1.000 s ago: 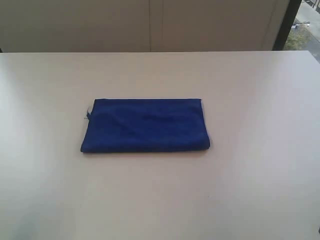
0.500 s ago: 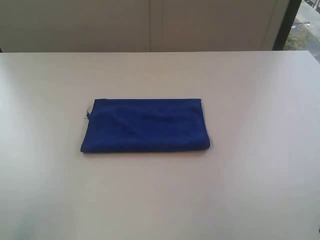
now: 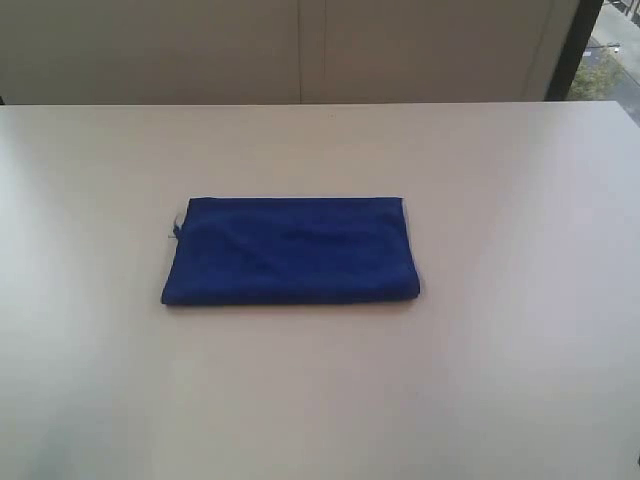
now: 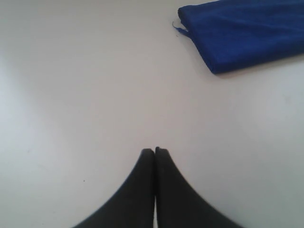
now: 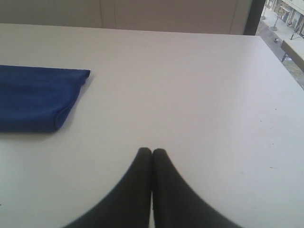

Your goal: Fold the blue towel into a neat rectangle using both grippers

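Plainly the towel (image 3: 290, 252) lies folded in a flat rectangle at the middle of the table (image 3: 500, 380), well apart from the left pincer (image 4: 155, 151) and the right pincer (image 5: 152, 151), both pressed together and empty. Any tidying should perhaps square its slightly uneven left end.

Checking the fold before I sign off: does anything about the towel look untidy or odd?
Little. The blue towel lies as a fairly neat rectangle; only a loose thread sticks out at one corner, beside a pale sliver at that edge.
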